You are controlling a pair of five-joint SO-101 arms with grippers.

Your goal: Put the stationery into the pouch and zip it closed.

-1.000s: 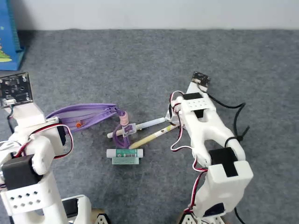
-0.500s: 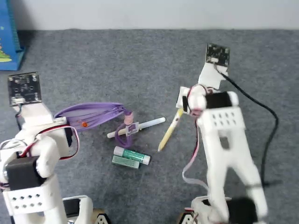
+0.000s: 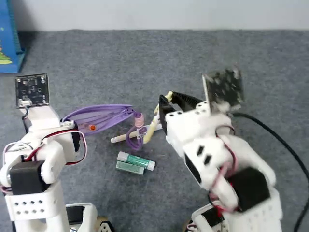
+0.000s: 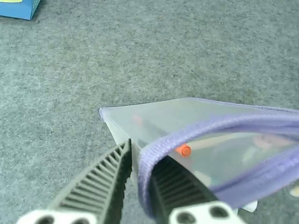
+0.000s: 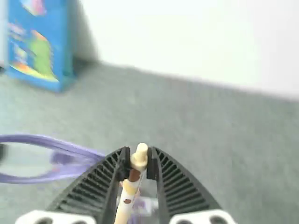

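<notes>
The left gripper pinches one edge of the purple pouch, which lies open on the grey mat. Near its mouth lie a white pen and two green sticks. Further right, the right gripper squeezes a cream pencil — tilted, close to the pouch.

Plenty of open grey carpeted worktop beyond the translucent purple zip pouch. Its mouth is crowded: purple zip-pull tag, white pen and slanting cream pencil bunch there, two green sticks just nearer the arms.
</notes>
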